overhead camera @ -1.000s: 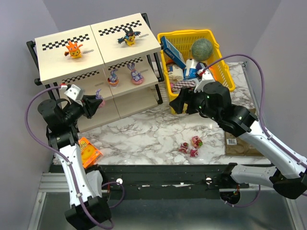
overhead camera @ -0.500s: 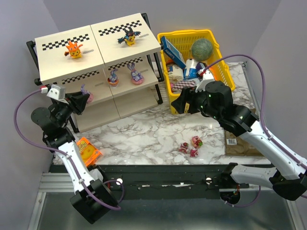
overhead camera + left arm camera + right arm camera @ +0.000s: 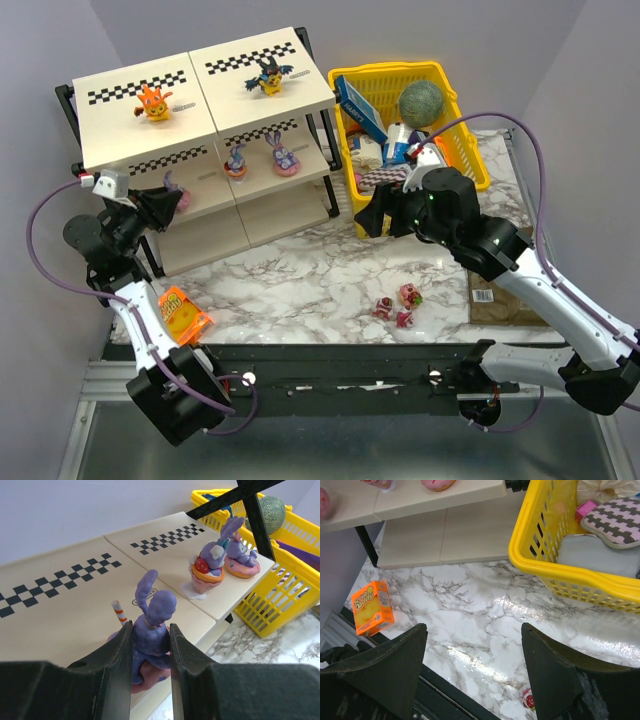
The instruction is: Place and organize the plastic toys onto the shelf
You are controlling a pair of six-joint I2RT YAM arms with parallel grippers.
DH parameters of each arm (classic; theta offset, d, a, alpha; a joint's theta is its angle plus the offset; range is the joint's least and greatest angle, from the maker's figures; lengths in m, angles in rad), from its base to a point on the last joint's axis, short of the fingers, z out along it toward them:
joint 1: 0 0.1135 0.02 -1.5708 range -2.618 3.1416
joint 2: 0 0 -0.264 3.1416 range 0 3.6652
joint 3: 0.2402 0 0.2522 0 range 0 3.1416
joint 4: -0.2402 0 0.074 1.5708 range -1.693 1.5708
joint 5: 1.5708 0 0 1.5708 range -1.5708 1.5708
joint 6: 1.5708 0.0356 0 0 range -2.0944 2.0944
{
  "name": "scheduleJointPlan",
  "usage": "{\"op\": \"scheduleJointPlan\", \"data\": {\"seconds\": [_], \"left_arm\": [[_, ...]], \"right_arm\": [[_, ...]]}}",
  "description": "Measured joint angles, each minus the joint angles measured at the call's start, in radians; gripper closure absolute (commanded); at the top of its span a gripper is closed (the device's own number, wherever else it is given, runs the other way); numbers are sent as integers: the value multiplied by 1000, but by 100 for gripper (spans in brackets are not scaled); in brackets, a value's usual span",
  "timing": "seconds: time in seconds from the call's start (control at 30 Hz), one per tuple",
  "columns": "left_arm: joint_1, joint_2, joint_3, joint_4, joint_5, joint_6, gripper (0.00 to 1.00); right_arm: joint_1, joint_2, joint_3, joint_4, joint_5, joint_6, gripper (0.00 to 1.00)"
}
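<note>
Calls for setting purple bunny toy (image 3: pixel 155 610), clenched in left fingers (image 3: pixel 117 665), upright on shelf (image 3: pixel 60 605), 8 o'clock of bunny pair (image 3: pixel 212 565), with right fingers (image 3: pixel 390 660) spread.

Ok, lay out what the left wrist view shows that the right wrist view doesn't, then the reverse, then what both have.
Left wrist only: the left hand shut on a purple bunny-eared toy, the checkered strips, two more bunny toys seen whole on the neighbouring panel, and the green ball.

Right wrist only: the open right hand, the orange packet, a small red-pink toy on the table's near edge, and a checkered pouch.

Both: the yellow basket, the marble table and the beige shelf.
</note>
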Motion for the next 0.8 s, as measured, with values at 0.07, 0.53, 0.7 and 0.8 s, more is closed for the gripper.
{"op": "scheduleJointPlan", "data": {"seconds": [0.07,0.53,0.7,0.8], "left_arm": [[-2,13,0,14,7,5,87],[-32,43,21,-47,-19,120,63],[-56,42,24,-82,-53,166,54],[-62,38,24,-93,-72,179,50]], "right_arm": [[-4,5,0,0,-2,0,17],[-15,38,-1,0,-32,1,17],[-23,39,-10,1,-36,9,17],[-25,39,-23,0,-37,13,17]]}}
